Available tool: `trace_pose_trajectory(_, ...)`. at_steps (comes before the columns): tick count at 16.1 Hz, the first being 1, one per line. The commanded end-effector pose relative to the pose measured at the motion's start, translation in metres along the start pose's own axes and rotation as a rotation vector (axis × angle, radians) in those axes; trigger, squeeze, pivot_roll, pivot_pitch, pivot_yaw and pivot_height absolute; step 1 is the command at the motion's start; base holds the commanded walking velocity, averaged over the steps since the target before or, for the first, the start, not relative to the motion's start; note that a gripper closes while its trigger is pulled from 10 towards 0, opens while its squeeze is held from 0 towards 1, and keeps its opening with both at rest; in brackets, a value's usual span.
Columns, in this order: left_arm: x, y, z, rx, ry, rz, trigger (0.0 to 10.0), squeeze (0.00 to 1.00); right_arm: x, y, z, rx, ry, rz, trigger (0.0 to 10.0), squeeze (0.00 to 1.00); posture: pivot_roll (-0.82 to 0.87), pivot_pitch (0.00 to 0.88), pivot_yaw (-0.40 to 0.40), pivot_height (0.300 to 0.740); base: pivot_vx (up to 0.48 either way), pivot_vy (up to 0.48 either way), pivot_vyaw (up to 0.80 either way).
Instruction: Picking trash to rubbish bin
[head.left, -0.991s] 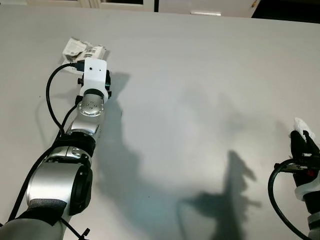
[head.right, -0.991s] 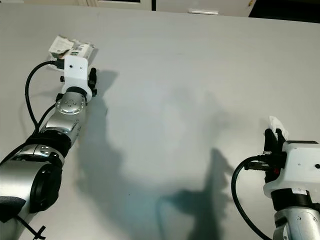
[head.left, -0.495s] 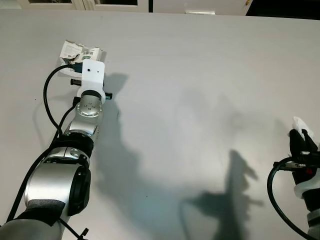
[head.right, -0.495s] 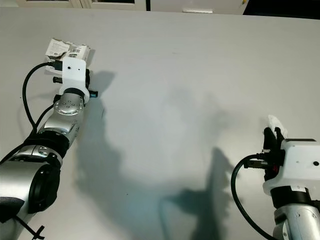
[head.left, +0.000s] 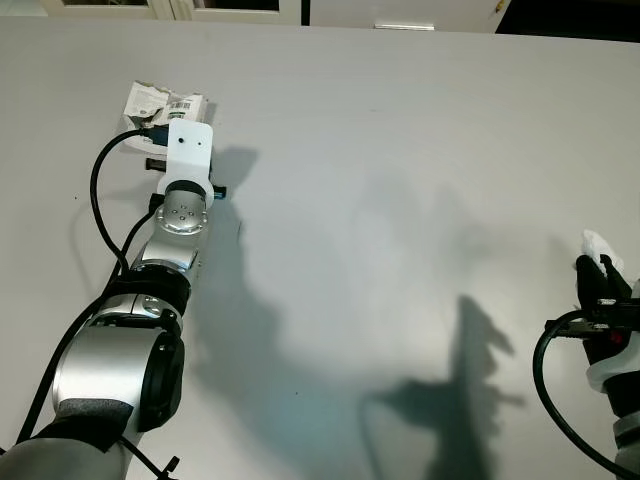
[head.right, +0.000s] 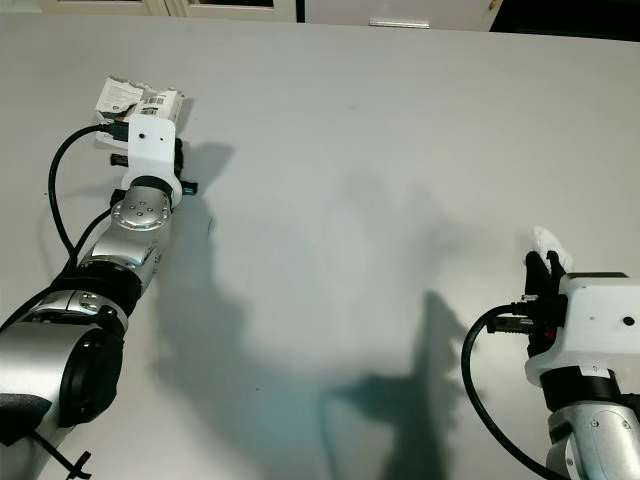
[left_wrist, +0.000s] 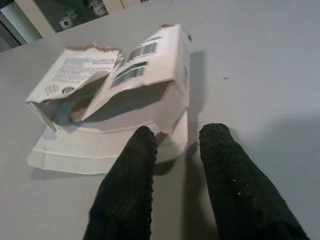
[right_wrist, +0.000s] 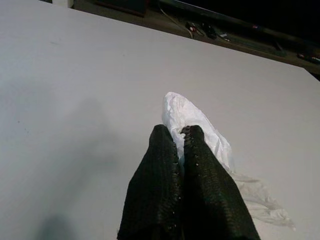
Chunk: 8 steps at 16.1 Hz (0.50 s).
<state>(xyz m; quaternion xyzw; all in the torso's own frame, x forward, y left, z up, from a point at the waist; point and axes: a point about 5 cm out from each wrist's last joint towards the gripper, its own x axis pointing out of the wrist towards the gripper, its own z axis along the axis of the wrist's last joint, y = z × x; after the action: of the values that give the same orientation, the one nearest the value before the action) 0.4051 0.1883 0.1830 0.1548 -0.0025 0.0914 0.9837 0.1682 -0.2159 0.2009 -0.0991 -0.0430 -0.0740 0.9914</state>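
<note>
A torn white carton (left_wrist: 115, 95) with barcodes lies flattened on the grey table (head.left: 380, 130) at the far left (head.left: 160, 103). My left gripper (left_wrist: 176, 137) is open right at its near edge, one finger over the carton's flap. At the right, my right gripper (right_wrist: 178, 134) is shut on a crumpled white tissue (right_wrist: 192, 122), which pokes out past the fingertips (head.right: 548, 240). The tissue trails down beside the fingers.
The table's far edge (head.left: 400, 28) runs along the top of the head views, with dark space beyond at the right. Shadows of both arms fall across the middle of the table. A black cable (head.left: 105, 190) loops beside my left arm.
The left gripper has stayed beside the carton. The right gripper with the tissue has barely shifted.
</note>
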Motion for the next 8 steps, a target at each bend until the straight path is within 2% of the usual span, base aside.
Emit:
trace_pose_trajectory(1, -0.0302, -0.0186, -0.0798, 0.035, 0.343, -0.068, 10.0, 1.00, -0.0018, -0.0050, -0.0012, -0.007, 0.010, -0.017, 0.0, 0.00, -0.19, 0.350, -0.103, 0.740, 0.000, 0.000, 0.00)
trace_pose_trajectory(8, -0.0282, -0.0196, -0.0752, 0.022, 0.325, -0.061, 10.0, 1.00, -0.0017, -0.0043, -0.0004, -0.006, 0.006, -0.018, 0.0, 0.00, -0.19, 0.347, -0.101, 0.740, 0.000, 0.000, 0.00)
